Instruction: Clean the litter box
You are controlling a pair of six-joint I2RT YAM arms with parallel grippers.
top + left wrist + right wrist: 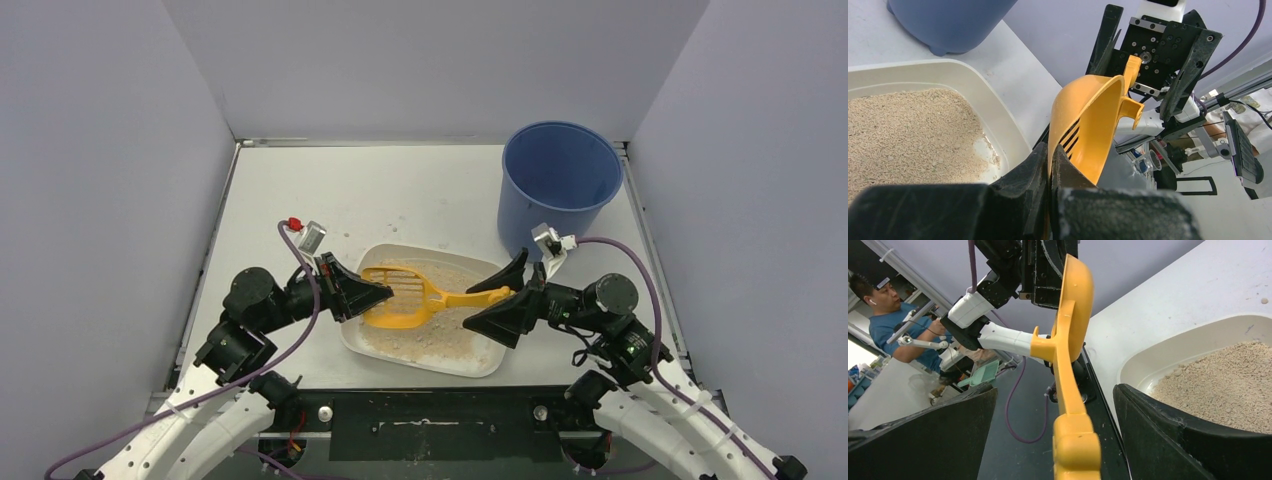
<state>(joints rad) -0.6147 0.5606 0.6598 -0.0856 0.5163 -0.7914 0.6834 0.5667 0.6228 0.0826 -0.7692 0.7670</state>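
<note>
Table (300, 190) centre, near the arms, is occupied by the off-white litter box (480, 368), which is filled with beige litter (440, 345). A blue bucket (556, 190) is placed far right. The orange slotted scoop (405, 300) is held over the box, its bowl rim clamped by the left gripper (385, 292). Its handle is flanked, untouched, by the spread right gripper (472, 306).

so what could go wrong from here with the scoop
The left gripper pinches the scoop only by its thin edge, so it could twist or slip. The right gripper stands open around the handle; if the left releases first, the scoop likely drops into the litter box, scattering granules.
</note>
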